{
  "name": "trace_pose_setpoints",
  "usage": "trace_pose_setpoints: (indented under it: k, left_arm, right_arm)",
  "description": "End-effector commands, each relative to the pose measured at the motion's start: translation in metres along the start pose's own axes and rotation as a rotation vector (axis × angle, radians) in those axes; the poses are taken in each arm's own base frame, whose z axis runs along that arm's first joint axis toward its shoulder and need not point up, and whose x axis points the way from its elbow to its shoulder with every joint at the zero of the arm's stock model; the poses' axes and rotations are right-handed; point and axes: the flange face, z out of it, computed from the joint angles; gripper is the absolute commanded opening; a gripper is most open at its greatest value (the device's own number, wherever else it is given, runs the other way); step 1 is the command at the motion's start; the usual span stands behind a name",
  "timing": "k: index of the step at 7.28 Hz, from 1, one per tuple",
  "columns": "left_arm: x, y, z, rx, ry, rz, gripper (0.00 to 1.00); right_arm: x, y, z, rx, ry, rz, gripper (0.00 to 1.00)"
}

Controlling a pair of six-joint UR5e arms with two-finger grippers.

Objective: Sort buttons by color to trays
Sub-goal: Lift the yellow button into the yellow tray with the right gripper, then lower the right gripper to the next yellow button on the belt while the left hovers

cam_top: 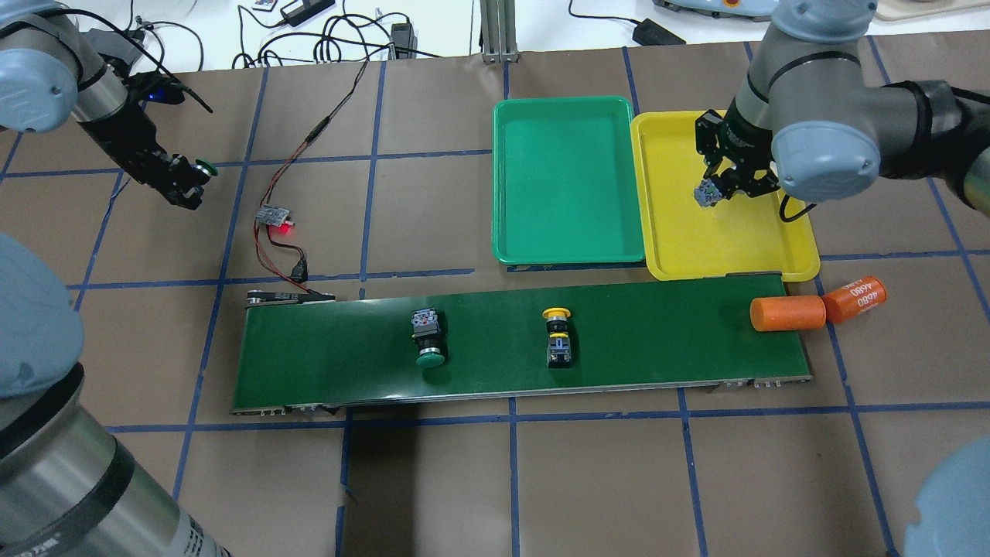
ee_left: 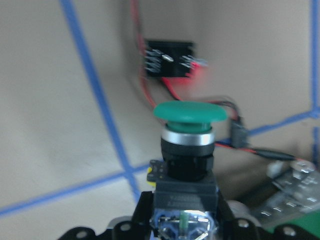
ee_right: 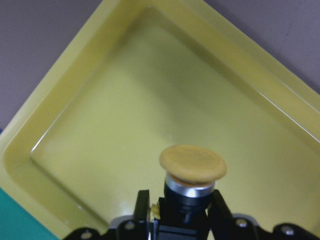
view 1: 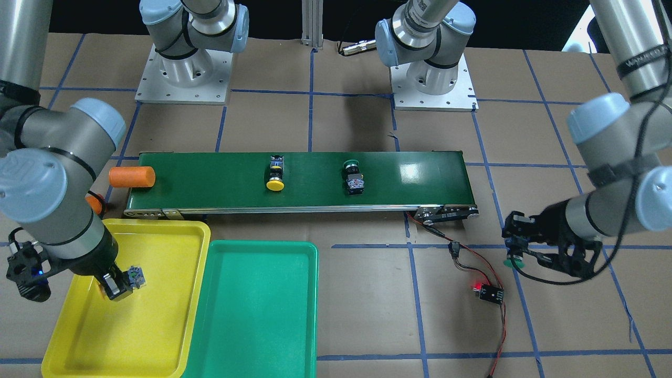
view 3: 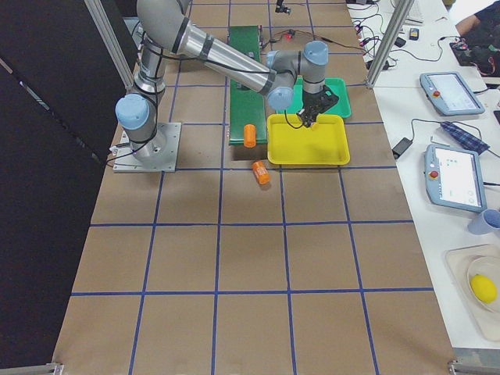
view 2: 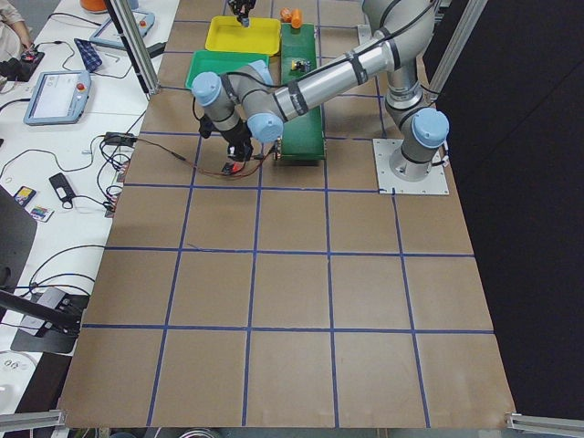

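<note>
Right tool [ee_right: 179, 206] clamps the yellow button [ee_right: 193, 162] by its squared body over the yellow tray [ee_right: 100, 125]. Left tool [ee_left: 184, 212] likewise grips the green button [ee_left: 189, 112] — light, rigid, I'd say.

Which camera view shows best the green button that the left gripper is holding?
The left wrist-mounted view: the green button in the left gripper shows close up, with cap, ring and black body. Overhead and front-facing show only its small cap; the side views, nothing clear.

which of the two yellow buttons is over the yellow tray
The yellow button clamped in the right hand, hanging over the yellow tray; the other yellow button lies on the conveyor belt.
</note>
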Motion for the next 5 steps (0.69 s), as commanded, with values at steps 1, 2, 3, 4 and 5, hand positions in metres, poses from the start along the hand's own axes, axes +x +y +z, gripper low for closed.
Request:
trace_pose_setpoints:
  k: [1, 2, 3, 4, 5]
  left_arm:
    - [0.106, 0.040, 0.022, 0.001, -0.035, -0.179, 0.00]
    - [0.131, 0.054, 0.048, -0.022, -0.021, -0.236, 0.00]
    - [0.145, 0.064, 0.068, 0.033, -0.031, -0.358, 0.00]
    - [0.159, 0.075, 0.083, 0.051, -0.036, -0.347, 0.00]
    - [0.169, 0.083, 0.088, 0.046, -0.017, -0.353, 0.00]
  right_arm:
    - [0.009, 0.013, 0.015, -0.035, 0.037, -0.019, 1.00]
    - [0.022, 0.039, -0.005, -0.045, 0.030, -0.034, 1.00]
    - [0.031, 0.077, -0.040, -0.024, 0.004, -0.078, 1.00]
    - [0.036, 0.127, -0.071, -0.008, -0.024, -0.154, 1.00]
    - [0.040, 0.166, -0.079, -0.021, -0.016, -0.256, 1.00]
